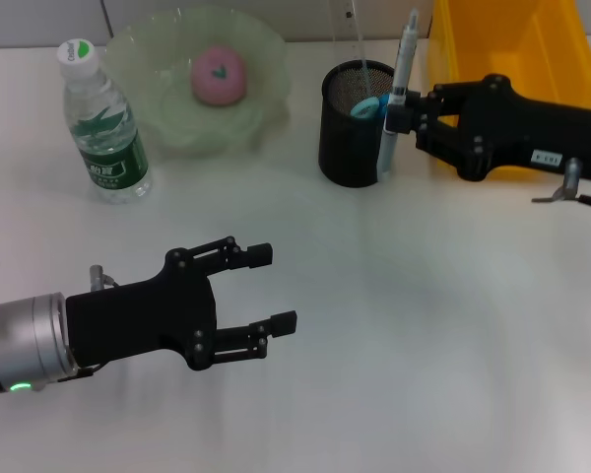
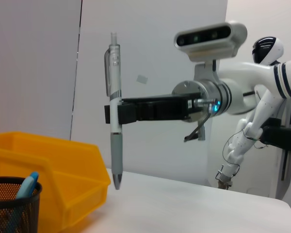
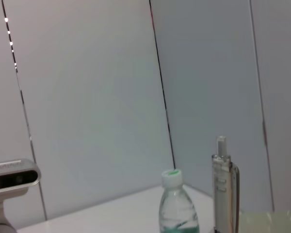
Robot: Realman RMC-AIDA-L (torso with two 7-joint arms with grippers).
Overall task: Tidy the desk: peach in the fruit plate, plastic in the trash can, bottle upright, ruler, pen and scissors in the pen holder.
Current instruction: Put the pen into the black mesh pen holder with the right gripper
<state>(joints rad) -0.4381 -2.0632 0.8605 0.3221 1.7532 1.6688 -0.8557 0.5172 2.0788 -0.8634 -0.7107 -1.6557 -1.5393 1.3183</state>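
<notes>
white desk [image 1: 424, 325], pen transfer in progress.
near, left gripper [image 1: 266, 288] is idling with fingers wide; farther, right gripper [image 1: 399, 110] is clamping the pen [image 1: 398, 89] upright, tip down beside the pen holder [image 1: 355, 123] for insertion.

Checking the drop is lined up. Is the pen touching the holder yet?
Apart. The left wrist view shows the pen, held upright by the right hand, with its tip hanging clear of the holder, gap visible between them.
</notes>
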